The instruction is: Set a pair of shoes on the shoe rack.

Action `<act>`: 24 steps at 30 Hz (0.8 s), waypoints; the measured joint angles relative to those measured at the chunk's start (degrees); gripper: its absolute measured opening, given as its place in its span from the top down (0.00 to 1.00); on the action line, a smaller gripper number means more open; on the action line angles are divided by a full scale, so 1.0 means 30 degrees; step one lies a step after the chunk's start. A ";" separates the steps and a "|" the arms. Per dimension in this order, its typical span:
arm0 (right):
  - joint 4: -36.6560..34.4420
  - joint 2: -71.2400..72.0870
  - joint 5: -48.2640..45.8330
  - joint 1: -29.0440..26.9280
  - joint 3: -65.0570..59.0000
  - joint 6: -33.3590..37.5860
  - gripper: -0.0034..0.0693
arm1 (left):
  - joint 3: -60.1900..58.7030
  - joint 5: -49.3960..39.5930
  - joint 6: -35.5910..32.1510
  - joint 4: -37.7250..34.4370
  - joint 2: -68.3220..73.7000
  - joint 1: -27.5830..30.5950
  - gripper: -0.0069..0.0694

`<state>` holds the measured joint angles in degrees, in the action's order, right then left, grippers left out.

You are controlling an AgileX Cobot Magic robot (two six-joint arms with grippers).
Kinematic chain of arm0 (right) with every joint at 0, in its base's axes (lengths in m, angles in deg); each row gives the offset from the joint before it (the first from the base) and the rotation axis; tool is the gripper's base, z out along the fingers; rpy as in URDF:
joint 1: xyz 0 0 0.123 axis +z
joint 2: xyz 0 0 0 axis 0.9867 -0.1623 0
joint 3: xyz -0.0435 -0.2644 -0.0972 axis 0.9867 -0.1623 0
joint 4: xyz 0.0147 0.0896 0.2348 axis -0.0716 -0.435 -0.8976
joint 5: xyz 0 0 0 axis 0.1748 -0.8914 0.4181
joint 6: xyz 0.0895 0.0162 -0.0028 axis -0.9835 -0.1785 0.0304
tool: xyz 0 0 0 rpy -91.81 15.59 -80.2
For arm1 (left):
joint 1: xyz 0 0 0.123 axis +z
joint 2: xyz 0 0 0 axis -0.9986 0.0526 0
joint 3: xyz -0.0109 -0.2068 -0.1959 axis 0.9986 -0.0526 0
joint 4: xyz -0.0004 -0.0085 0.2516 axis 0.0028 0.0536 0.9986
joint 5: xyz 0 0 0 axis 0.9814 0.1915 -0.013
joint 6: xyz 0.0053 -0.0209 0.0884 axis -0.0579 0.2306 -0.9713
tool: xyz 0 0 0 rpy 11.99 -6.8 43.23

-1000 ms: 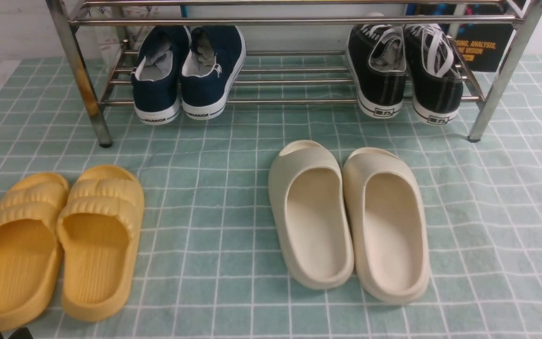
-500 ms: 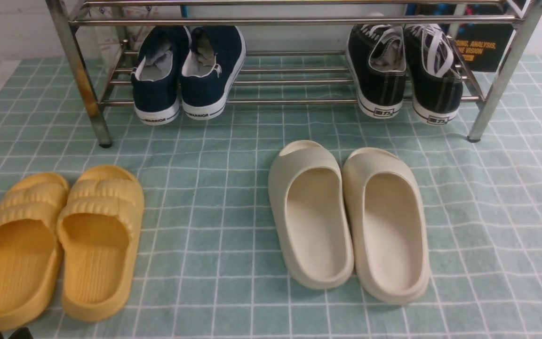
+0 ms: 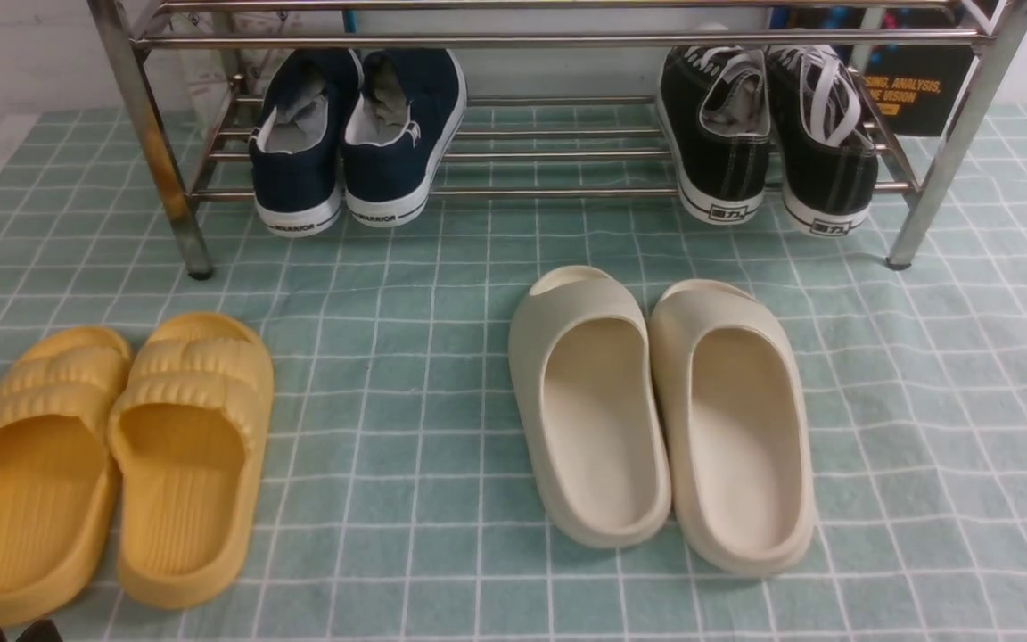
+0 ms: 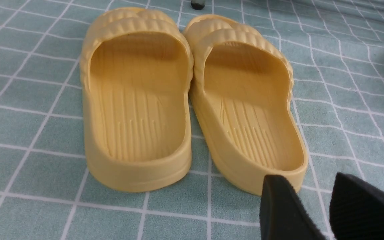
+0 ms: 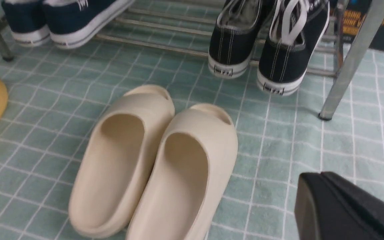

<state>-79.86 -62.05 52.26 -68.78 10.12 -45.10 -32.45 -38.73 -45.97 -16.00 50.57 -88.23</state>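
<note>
The two black canvas sneakers with white laces stand side by side on the lowest tier of the chrome shoe rack, at its right end, heels toward me. They also show in the right wrist view. My left gripper is open and empty, low over the cloth just in front of the yellow slippers. My right gripper is shut and empty, hovering right of the cream slippers. In the front view only the left fingertips peek in at the bottom left edge.
Navy WARRIOR slip-ons sit on the rack's left end. Yellow slippers lie at front left and cream slippers at front centre on the green checked cloth. Rack legs stand at both sides.
</note>
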 joint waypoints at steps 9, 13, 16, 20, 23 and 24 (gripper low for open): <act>0.1465 0.7445 0.8061 -0.3776 -0.9848 0.0015 0.95 | 0.0000 0.0000 0.0000 0.0000 0.0000 0.0000 0.60; 0.1607 1.0003 0.8375 -0.5255 -1.3062 -0.0388 0.95 | 0.0000 0.0000 0.0000 0.0000 0.0000 0.0000 0.60; 0.2597 1.1449 0.7035 -0.5470 -1.4213 -0.2618 0.95 | 0.0000 0.0000 0.0000 0.0000 0.0000 0.0000 0.60; 0.3997 1.1632 0.4620 -0.5470 -1.4234 -0.5269 0.95 | -0.0007 -0.0023 0.0000 0.0000 0.0000 0.0000 0.60; 0.4195 1.1632 0.4102 -0.5470 -1.4234 -0.5556 0.95 | -0.0007 -0.0023 0.0000 0.0000 0.0000 0.0000 0.60; 0.4292 1.1632 0.3969 -0.5470 -1.4234 -0.5606 0.95 | -0.0007 -0.0023 0.0000 0.0000 0.0000 0.0000 0.60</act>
<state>-66.98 -27.15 64.16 -85.19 -32.58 -61.92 -32.47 -38.79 -45.97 -16.00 50.57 -88.23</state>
